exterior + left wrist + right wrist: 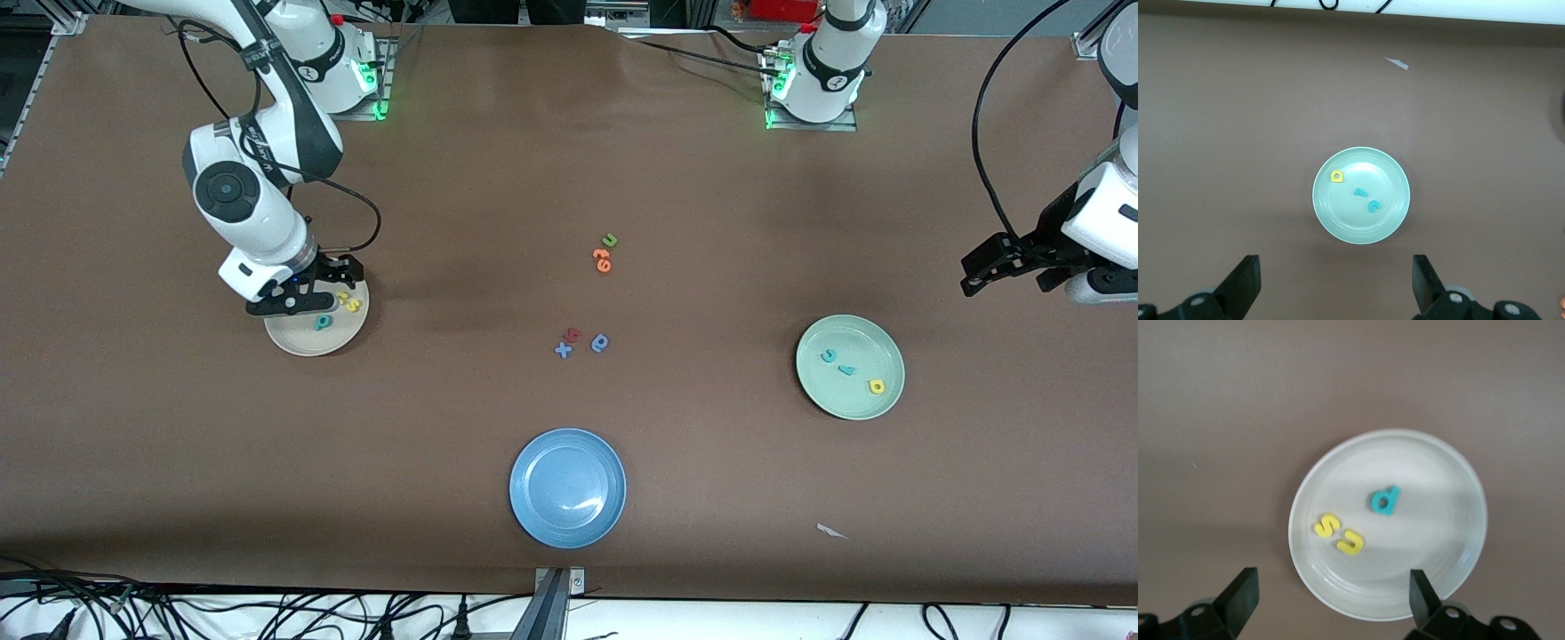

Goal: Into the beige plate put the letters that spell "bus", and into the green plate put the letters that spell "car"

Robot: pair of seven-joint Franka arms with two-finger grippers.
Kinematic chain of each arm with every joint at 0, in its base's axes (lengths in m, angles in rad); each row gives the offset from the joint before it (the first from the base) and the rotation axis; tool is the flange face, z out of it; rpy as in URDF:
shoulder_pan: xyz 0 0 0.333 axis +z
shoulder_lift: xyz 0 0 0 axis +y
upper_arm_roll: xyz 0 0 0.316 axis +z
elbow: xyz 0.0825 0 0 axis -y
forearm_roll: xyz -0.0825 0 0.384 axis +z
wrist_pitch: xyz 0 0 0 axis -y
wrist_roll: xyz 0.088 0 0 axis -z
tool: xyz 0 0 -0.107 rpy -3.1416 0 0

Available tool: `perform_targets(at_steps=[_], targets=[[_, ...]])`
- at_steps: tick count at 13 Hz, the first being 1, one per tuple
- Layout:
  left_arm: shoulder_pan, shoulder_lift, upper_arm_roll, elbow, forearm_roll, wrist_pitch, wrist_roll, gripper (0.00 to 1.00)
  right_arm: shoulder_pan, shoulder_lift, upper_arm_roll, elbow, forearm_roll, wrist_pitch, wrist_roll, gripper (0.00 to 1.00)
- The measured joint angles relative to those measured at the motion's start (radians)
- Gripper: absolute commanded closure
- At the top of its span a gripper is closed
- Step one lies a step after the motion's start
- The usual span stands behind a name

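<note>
The beige plate (298, 340) (1431, 520) lies toward the right arm's end of the table. In it are a teal d (323, 322) (1385, 500), a yellow s (343, 298) (1327, 525) and a yellow u (354, 306) (1351, 541). My right gripper (304, 300) (1331, 597) hangs open over that plate's rim, holding nothing. The green plate (867, 402) (1361, 230) holds a teal c (829, 356) (1374, 207), a teal r (849, 370) (1359, 192) and a yellow a (877, 386) (1337, 177). My left gripper (1000, 267) (1336, 277) waits open over bare table beside the green plate.
A blue plate (538, 462) sits near the front edge. Mid-table lie a green u (609, 240), orange letters (602, 260), a red letter (573, 335), a blue x (563, 349) and a darker blue round letter (600, 343). A white scrap (831, 532) lies nearer the front camera than the green plate.
</note>
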Motion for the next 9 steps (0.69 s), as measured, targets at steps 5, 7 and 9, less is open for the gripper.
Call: perform_targets(at_steps=[5, 7, 9], targets=[[-0.001, 0.002, 0.0, 0.0, 0.0, -0.001, 0.0, 0.0, 0.025, -0.027, -0.03, 0.332, 0.091, -0.385, -0.071, 0.0], [-0.001, 0.002, -0.001, 0.0, 0.0, -0.001, 0.0, 0.0, 0.116, -0.061, -0.185, 0.423, 0.178, -0.497, -0.152, 0.0], [-0.001, 0.002, -0.001, 0.0, 0.0, -0.001, 0.0, 0.0, 0.184, -0.103, -0.343, 0.456, 0.246, -0.558, -0.257, 0.0]])
